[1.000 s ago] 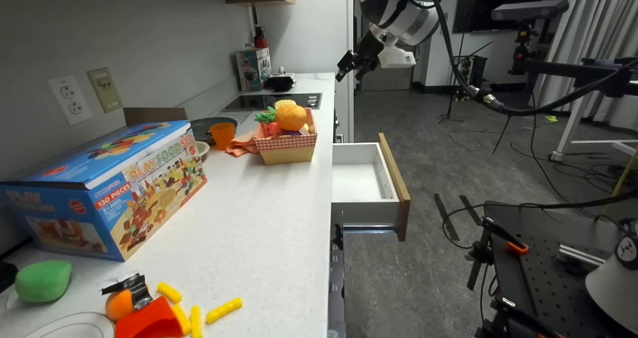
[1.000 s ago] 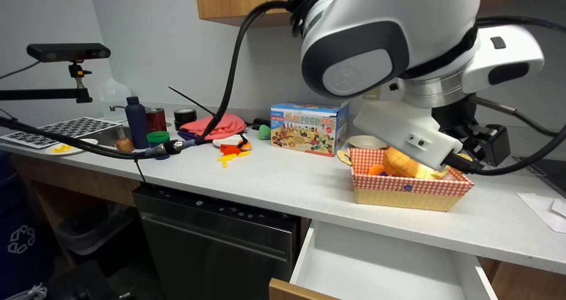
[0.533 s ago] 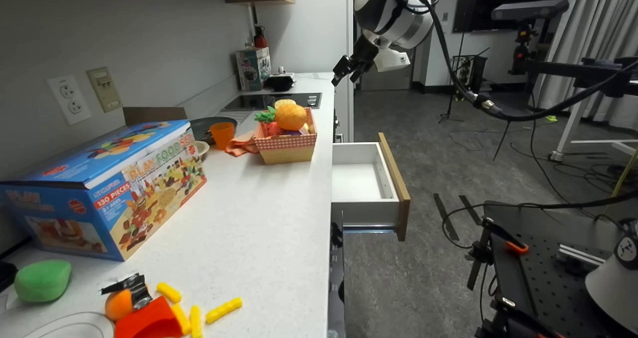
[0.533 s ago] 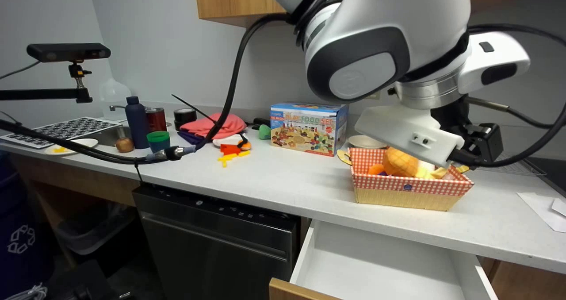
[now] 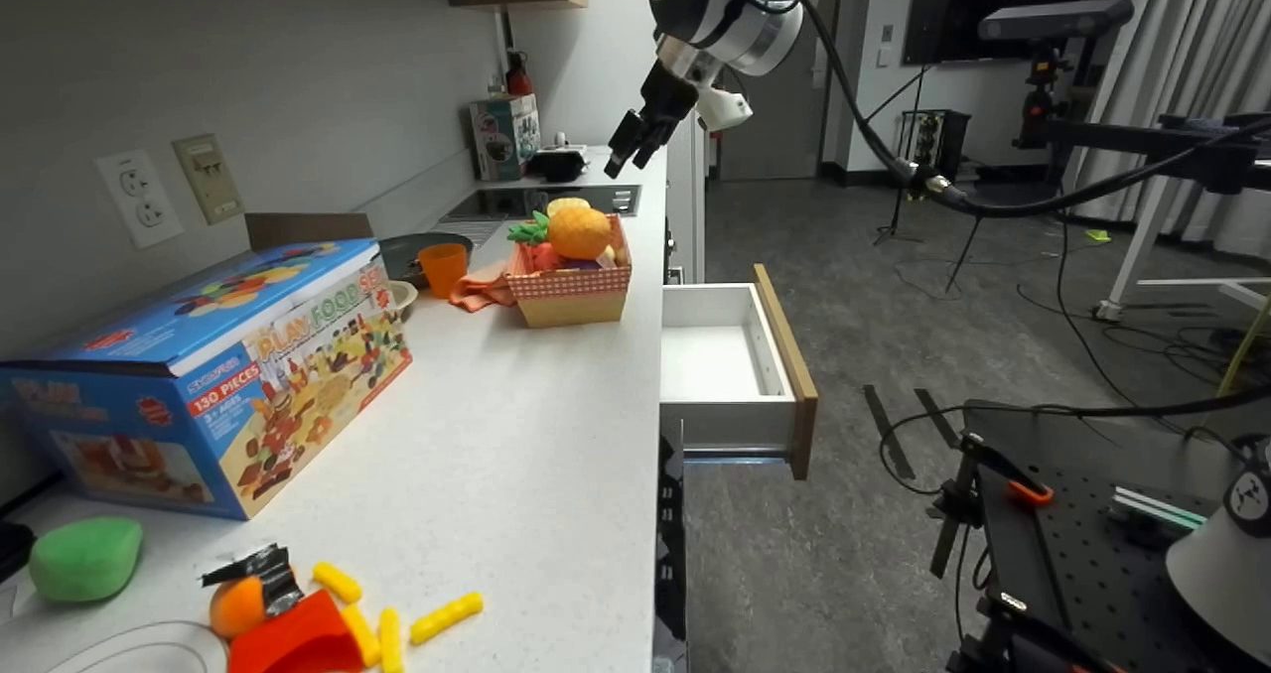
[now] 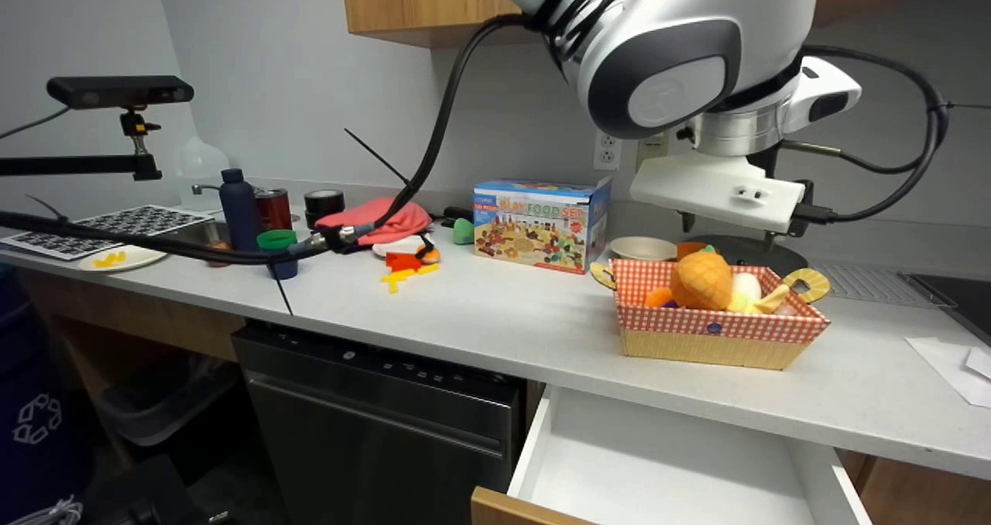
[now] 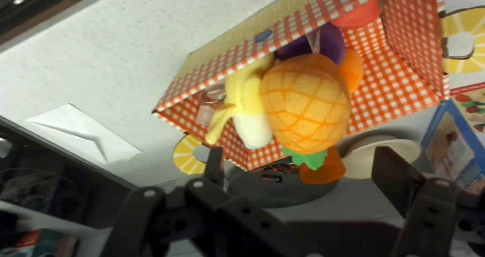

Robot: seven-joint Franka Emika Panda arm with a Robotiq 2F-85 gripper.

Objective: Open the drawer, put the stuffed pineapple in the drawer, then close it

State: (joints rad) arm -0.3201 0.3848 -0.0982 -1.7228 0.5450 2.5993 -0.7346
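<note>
Our gripper (image 7: 303, 166) is spread wide, hanging in open air above the worktop (image 6: 495, 316) and well apart from what lies below. Lower down we see the stuffed pineapple (image 7: 307, 101) in the basket (image 6: 720, 327), its orange body uppermost and its green leaves tipped toward the far side. A yellow banana (image 7: 248, 94) lies right beside it, and the basket's checked walls rise around both. In an exterior view a strip of worktop runs between the basket and the near edge, and the drawer (image 6: 673, 463) stands pulled out below that edge. Just beyond the basket sit an orange cup (image 7: 326, 170), a dark pan (image 7: 280, 196) and a pale bowl (image 6: 642, 248). Farther left we find a box (image 6: 534, 227), with a stretch of worktop between it and the basket; folded paper (image 6: 941, 364) lies to the right.
</note>
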